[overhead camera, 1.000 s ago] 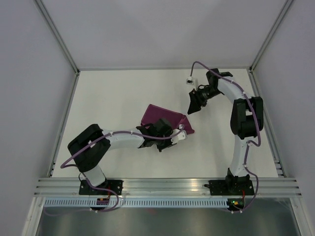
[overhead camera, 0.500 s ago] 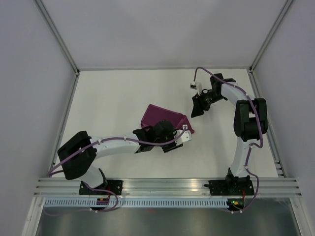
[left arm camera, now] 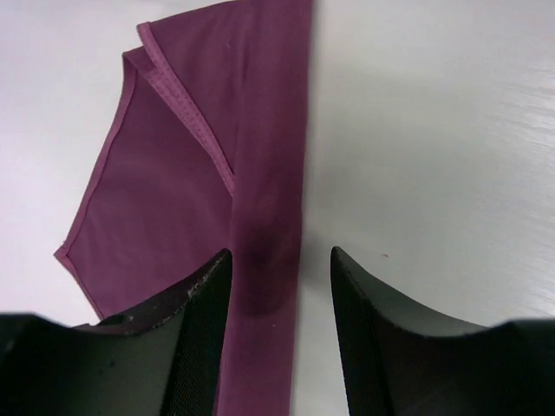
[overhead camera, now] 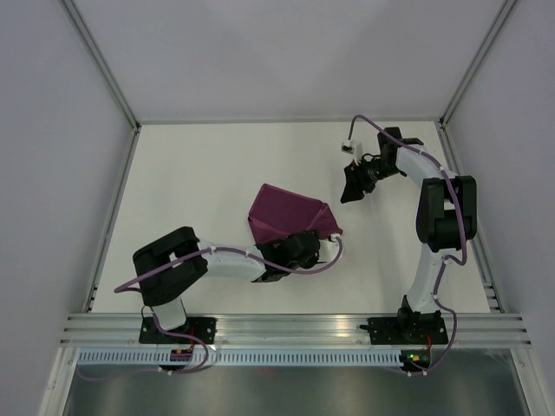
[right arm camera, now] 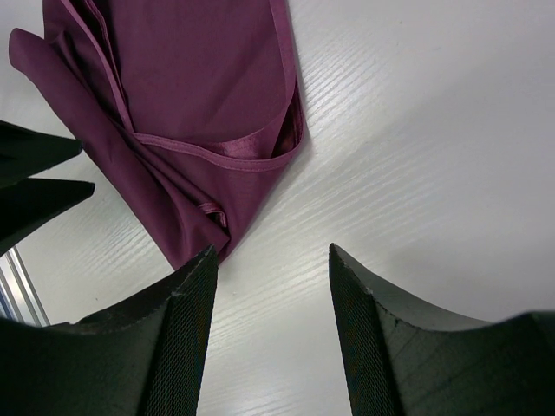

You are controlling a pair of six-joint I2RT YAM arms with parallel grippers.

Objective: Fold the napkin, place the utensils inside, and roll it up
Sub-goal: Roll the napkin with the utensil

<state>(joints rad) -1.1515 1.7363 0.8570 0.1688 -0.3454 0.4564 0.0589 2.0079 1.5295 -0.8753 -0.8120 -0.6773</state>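
The napkin (overhead camera: 290,215) lies folded into a creased magenta bundle near the middle of the table. In the left wrist view the napkin (left arm camera: 191,156) shows stacked hemmed layers and a long folded edge that runs down between my left gripper's (left arm camera: 280,256) jaws. Those jaws stand open over the cloth without pinching it. From above, the left gripper (overhead camera: 305,243) sits at the napkin's near right corner. My right gripper (overhead camera: 351,186) hovers open to the right of the napkin (right arm camera: 199,87), and the right gripper (right arm camera: 272,251) has only bare table between its fingers. The utensils are out of view.
The white table (overhead camera: 199,173) is walled in white on three sides. An aluminium rail (overhead camera: 295,328) runs along the near edge by the arm bases. The left arm's dark fingers (right arm camera: 39,178) show at the left edge of the right wrist view.
My left gripper has opened and let go of the napkin, and its arm has swung nearer the napkin's near corner. The right gripper has drawn back and to the right, still open.
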